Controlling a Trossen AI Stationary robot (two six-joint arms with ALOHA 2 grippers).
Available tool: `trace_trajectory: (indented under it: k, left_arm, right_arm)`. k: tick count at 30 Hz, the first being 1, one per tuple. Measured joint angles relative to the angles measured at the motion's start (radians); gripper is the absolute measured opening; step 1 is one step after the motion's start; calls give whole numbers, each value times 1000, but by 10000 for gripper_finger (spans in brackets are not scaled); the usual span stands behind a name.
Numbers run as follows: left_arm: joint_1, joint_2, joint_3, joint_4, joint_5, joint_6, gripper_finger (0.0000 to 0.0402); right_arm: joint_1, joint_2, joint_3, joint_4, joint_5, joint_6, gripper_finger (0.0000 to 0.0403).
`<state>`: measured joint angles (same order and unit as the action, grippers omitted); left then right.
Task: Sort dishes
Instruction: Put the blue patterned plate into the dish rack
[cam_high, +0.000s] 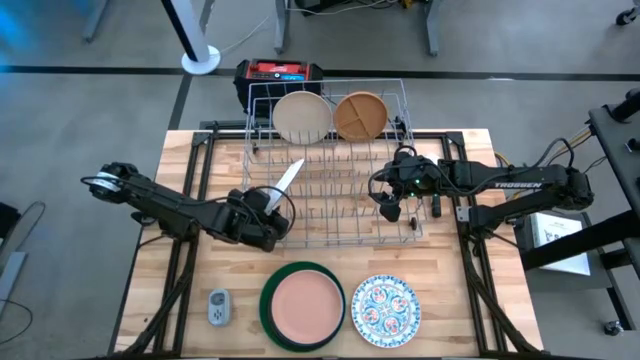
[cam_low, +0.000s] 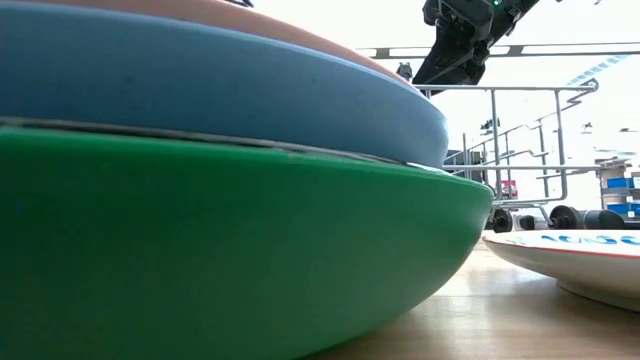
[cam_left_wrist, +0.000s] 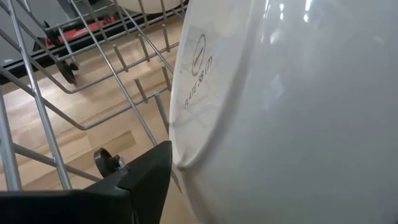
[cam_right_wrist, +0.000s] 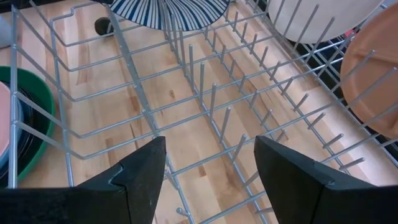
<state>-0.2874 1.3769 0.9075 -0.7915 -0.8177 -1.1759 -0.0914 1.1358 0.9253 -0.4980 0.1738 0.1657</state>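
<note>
A blue-white striped plate with a white underside (cam_high: 288, 178) (cam_left_wrist: 298, 112) (cam_right_wrist: 168, 11) stands on edge among the tines at the left of the silver wire rack (cam_high: 330, 215). My left gripper (cam_high: 268, 205) is right at its near rim. A cream plate (cam_high: 301, 116) and a tan plate (cam_high: 360, 114) stand upright in the rack's far row. My right gripper (cam_high: 400, 208) (cam_right_wrist: 210, 152) hangs open over the rack's right side with only tines below it. Near the front edge lies a green plate (cam_high: 270, 318) (cam_low: 200, 250) with a pink one (cam_high: 305, 303) stacked in it.
A blue-patterned plate (cam_high: 385, 308) (cam_low: 580, 255) lies right of the stack. A small grey gadget (cam_high: 218, 307) lies left of it. A red and black box (cam_high: 280, 72) sits behind the rack. Bare wood shows on the table's left and right sides.
</note>
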Motion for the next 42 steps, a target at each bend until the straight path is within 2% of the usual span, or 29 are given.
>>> trace_trajectory:
  k: [7, 12, 26, 42]
  left_arm:
    - [-2, 1, 61, -88, 76, 0, 247]
    - [-2, 1, 97, -128, 85, 0, 247]
    - [-2, 2, 112, -170, 216, -14, 247]
    - [-1, -7, 114, -190, 312, -14, 247]
  right_arm:
    - [0, 0, 0, 0, 0, 5, 244]
    - [0, 0, 0, 0, 0, 4, 239]
    - [0, 0, 0, 0, -2, -9, 243]
    - [0, 0, 0, 9, -1, -177, 242]
